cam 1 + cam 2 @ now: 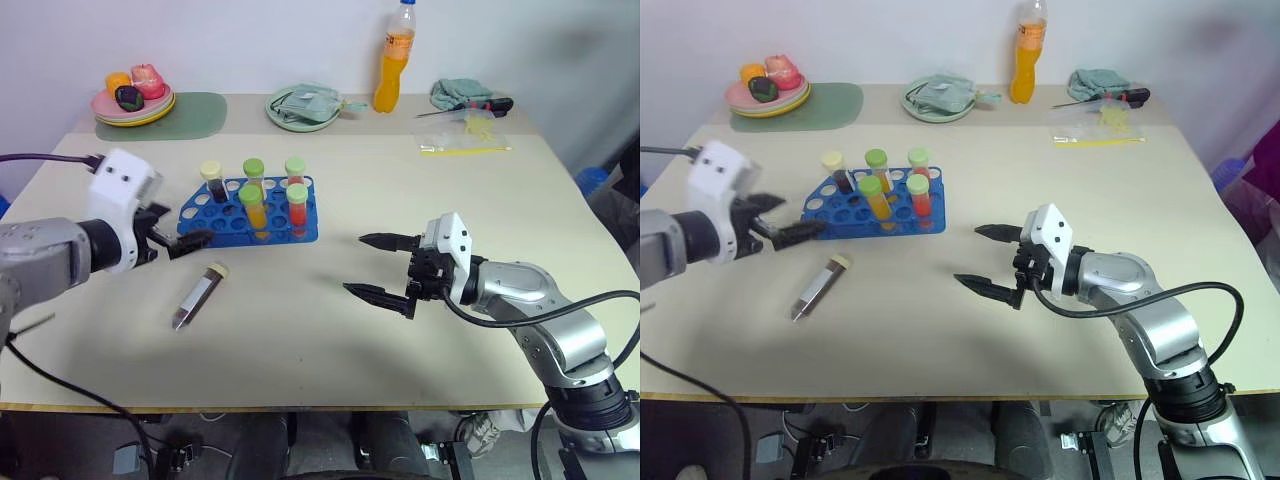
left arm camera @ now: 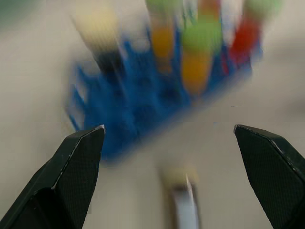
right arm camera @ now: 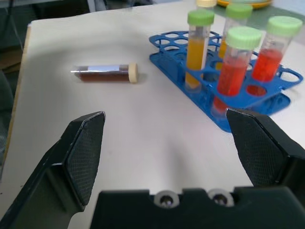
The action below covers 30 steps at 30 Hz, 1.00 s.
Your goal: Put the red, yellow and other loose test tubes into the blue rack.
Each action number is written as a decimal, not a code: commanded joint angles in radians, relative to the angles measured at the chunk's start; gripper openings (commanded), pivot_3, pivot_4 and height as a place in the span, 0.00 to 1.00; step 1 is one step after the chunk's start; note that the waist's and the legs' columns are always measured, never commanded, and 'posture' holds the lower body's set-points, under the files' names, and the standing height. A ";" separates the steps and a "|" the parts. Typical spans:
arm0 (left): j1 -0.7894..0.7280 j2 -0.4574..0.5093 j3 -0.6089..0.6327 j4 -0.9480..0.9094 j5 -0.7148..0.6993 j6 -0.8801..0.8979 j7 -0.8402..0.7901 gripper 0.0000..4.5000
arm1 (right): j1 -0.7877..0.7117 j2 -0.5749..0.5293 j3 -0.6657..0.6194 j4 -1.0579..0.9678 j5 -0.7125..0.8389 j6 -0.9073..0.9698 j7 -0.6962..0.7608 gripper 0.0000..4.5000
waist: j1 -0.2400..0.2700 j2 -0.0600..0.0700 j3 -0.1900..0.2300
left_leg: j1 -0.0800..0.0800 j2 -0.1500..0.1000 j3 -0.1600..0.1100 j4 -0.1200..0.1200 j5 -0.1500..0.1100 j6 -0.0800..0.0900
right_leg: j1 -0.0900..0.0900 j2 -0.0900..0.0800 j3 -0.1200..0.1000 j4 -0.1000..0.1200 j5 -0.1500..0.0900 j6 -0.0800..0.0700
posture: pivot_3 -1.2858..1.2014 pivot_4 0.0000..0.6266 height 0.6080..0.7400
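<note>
No legible writing on tubes or orange bottle (image 1: 396, 58). Blue rack (image 1: 250, 210) just ahead of left gripper (image 1: 178, 235), jaws wide apart, empty. Loose dark tube (image 1: 199, 294) lying flat, just below/ahead of those jaws. Right gripper (image 1: 381, 266) jaws apart, empty; bare tabletop betw. it and rack, well inside table (image 1: 330, 360) edges.

Blue rack (image 1: 250, 215); green-capped tubes (image 1: 297, 205), apparently red, yellow.
</note>
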 commanded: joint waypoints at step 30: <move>-0.185 -0.006 -0.383 0.332 -0.162 0.099 0.273 0.18 | 0.034 0.036 0.040 -0.078 -0.019 -0.021 -0.036 1.00 | -0.019 0.000 0.000 | -0.003 0.001 0.000 -0.002 0.001 -0.001 | -0.004 -0.003 0.001 0.000 0.000 0.000 | 0.52 0.24 1.00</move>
